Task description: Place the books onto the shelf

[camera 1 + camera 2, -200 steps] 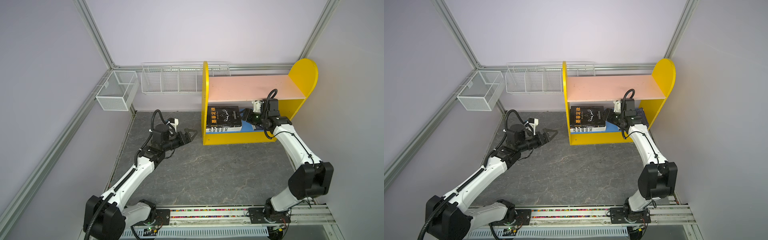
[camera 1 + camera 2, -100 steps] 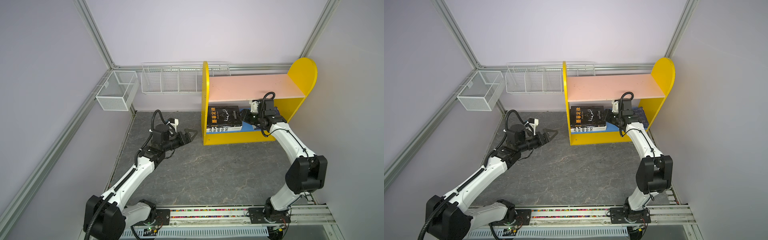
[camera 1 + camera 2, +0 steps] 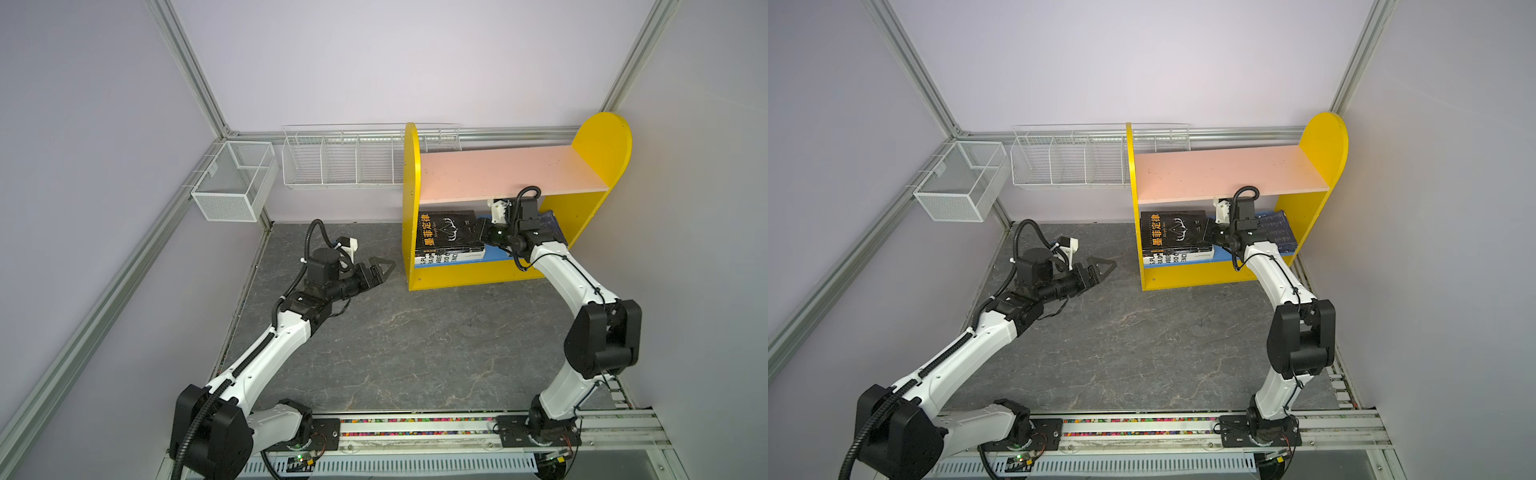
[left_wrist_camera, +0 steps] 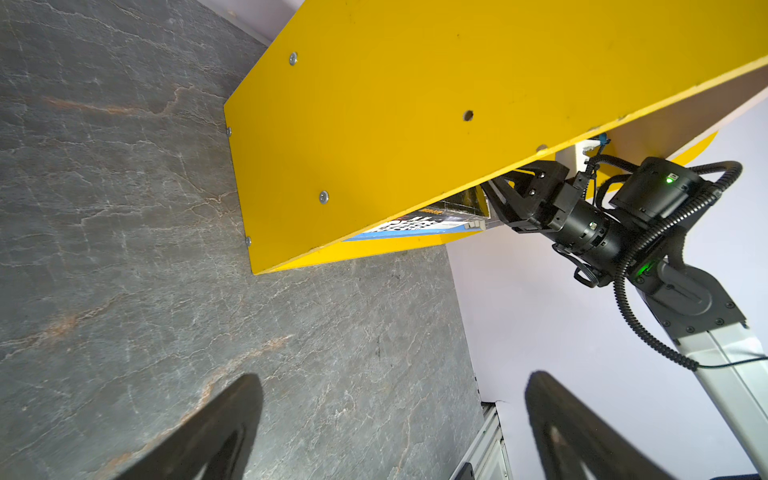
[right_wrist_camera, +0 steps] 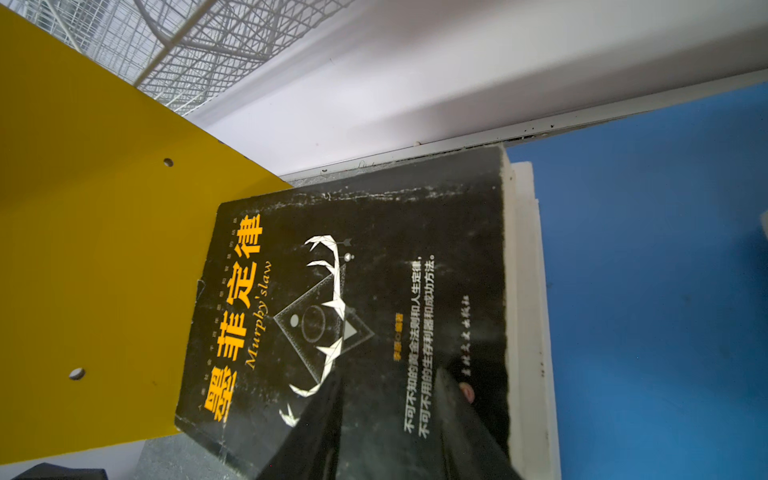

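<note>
The shelf (image 3: pixel 498 174) (image 3: pixel 1217 170) stands at the back right, with yellow sides, a pink upper board and a blue lower board (image 5: pixel 665 291). On the lower board's left end a black book (image 3: pixel 446 230) (image 3: pixel 1173 230) (image 5: pixel 353 299) with an orange Chinese title lies flat on a white book (image 3: pixel 449 257) (image 5: pixel 525 291). Navy books (image 3: pixel 552 228) (image 3: pixel 1277 230) lie at the right end. My right gripper (image 3: pixel 478 230) (image 3: pixel 1208 230) (image 5: pixel 388 382) reaches into the lower tier, its fingers apart over the black cover's right part, nothing between them. My left gripper (image 3: pixel 384 266) (image 3: pixel 1104 266) (image 4: pixel 390 415) hangs open and empty left of the shelf.
Two white wire baskets (image 3: pixel 232 183) (image 3: pixel 340 162) hang on the back and left walls. The shelf's yellow side panel (image 4: pixel 415 104) stands close ahead of the left gripper. The arms' base rail (image 3: pixel 415 428) runs along the front edge of the grey stone floor (image 3: pixel 415 340).
My right gripper has slid left along the lower tier onto the black book, and its fingers have narrowed. The left arm has not moved.
</note>
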`<state>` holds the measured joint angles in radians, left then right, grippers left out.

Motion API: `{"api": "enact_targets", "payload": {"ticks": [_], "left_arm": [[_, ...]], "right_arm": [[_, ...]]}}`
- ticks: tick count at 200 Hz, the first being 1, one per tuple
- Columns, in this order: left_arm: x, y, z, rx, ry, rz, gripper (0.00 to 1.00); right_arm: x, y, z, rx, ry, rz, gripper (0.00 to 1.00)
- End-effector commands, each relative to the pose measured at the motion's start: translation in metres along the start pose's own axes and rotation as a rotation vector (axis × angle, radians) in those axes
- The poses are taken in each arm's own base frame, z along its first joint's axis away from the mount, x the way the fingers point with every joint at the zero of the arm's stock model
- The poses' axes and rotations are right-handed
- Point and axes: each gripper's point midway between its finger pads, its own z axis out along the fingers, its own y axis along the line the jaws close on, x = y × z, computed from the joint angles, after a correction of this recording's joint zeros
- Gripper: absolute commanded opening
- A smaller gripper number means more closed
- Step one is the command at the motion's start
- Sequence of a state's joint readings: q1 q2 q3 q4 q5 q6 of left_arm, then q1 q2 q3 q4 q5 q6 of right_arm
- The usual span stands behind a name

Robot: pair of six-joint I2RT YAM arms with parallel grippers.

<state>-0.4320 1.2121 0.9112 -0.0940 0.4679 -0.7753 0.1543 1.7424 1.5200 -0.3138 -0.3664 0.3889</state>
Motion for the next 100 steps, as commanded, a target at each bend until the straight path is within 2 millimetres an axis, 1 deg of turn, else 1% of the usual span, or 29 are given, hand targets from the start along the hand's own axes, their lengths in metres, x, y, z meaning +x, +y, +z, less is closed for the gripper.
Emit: {"api": "enact_targets", "payload": {"ticks": [1, 30, 56, 79, 100], "left_arm": [[-0.006, -0.002, 0.0, 0.01, -0.022, 0.005, 0.99], [-0.004, -0.004, -0.004, 0.012, -0.023, 0.009, 0.99], [-0.004, -0.004, -0.01, 0.006, -0.034, 0.016, 0.99], [-0.002, -0.004, -0.017, 0.0, -0.045, 0.02, 0.99], [0.0, -0.004, -0.024, -0.012, -0.055, 0.025, 0.99]], "right_arm": [[0.002, -0.001, -0.002, 0.023, -0.005, -0.034, 0.44], [-0.011, 0.005, -0.021, 0.051, -0.074, -0.061, 0.49], [-0.02, 0.012, -0.046, 0.07, -0.153, -0.082, 0.59], [-0.017, 0.017, -0.067, 0.072, -0.188, -0.085, 0.73], [-0.007, 0.017, -0.086, 0.1, -0.181, -0.053, 0.79]]}}
